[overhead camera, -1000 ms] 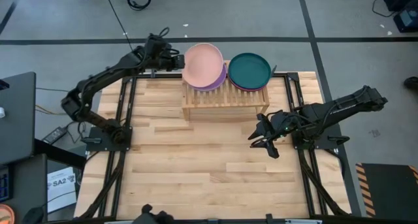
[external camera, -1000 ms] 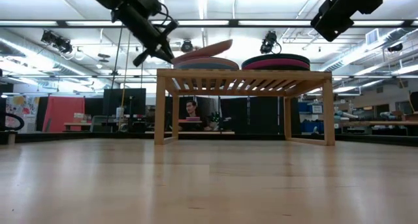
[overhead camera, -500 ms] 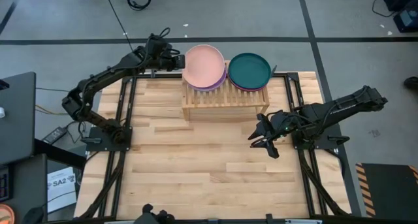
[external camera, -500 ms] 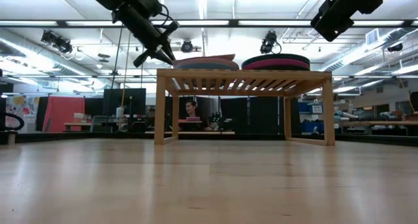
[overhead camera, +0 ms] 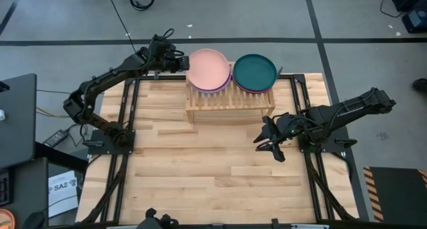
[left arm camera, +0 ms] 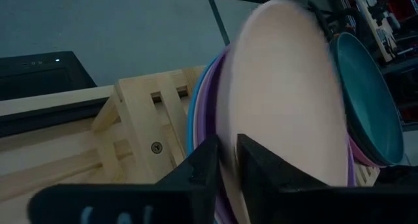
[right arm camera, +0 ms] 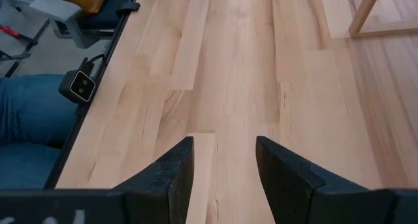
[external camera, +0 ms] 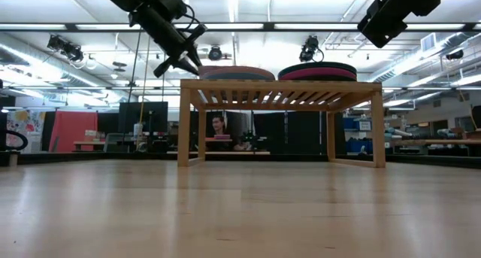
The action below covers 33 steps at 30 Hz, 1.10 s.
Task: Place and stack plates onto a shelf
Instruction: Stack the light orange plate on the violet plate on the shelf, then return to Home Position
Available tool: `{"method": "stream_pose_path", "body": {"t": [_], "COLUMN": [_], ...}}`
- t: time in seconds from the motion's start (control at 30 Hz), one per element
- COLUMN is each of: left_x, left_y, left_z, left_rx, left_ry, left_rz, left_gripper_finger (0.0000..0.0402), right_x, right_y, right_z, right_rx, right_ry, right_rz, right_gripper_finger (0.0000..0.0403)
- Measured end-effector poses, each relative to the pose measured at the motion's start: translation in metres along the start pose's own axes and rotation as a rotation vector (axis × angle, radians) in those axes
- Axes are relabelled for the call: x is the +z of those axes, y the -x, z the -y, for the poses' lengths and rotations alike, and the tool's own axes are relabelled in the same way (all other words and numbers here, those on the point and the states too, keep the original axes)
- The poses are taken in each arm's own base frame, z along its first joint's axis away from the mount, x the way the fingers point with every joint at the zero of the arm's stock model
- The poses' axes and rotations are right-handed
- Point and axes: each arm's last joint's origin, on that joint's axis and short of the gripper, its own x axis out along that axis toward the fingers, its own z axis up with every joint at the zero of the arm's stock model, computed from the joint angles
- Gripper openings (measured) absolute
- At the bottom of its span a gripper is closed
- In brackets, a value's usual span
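Observation:
A peach plate (overhead camera: pixel 208 69) lies on top of the left stack on the slatted wooden shelf (overhead camera: pixel 230 102); purple (left arm camera: pixel 212 106) and blue (left arm camera: pixel 191 129) plate rims show under it. A dark teal plate (overhead camera: pixel 254 71) tops the right stack, with a magenta one (external camera: pixel 318 75) under it. My left gripper (overhead camera: pixel 179 61) is at the shelf's left far corner, just opening around the peach plate's rim. My right gripper (overhead camera: pixel 268 147) hangs open above the table, near and to the right of the shelf, touching nothing. My left gripper is letting go of the peach plate's left rim (left arm camera: pixel 228 129), which is still between its two fingers (left arm camera: pixel 208 165), one above the rim and one below. It comes in from the table's left, slanting down. The plate lies about flat on the purple plate below it.
The shelf stands at the table's far middle on legs (external camera: pixel 184 122), with open room beneath it. The plank tabletop (overhead camera: pixel 200 169) stretches in front of it. A person in jeans (right arm camera: pixel 32 113) is beside the table's edge, and another person (external camera: pixel 219 126) shows beyond the shelf.
The peach plate stood tilted, its right side raised above the left stack; it has come down flat onto the stack, while its left rim stayed between my left gripper's fingers. The right arm has kept still.

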Motion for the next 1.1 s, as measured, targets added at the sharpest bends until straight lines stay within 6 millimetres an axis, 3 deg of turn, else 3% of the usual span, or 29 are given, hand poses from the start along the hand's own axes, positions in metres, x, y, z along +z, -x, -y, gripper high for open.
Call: {"method": "stream_pose_path", "body": {"t": [0.43, 0.8, 1.1], "left_x": [0.000, 0.005, 0.001], "left_y": [0.000, 0.007, 0.039], "left_z": [0.000, 0.007, 0.026], "left_rx": [-0.001, -0.096, -0.230], "left_ry": [-0.030, -0.150, -0.403], "left_rz": [0.001, 0.037, 0.062], "left_gripper_finger": [0.0152, 0.0156, 0.0155], "right_x": [0.000, 0.001, 0.001], "right_y": [0.000, 0.007, 0.033], "right_z": [0.000, 0.000, -0.001], "right_rx": [0.000, 0.006, 0.026], "right_ry": [0.000, 0.001, 0.003], "right_rz": [0.000, 0.027, 0.114], "right_gripper_finger": [0.0170, 0.0170, 0.0170]}}
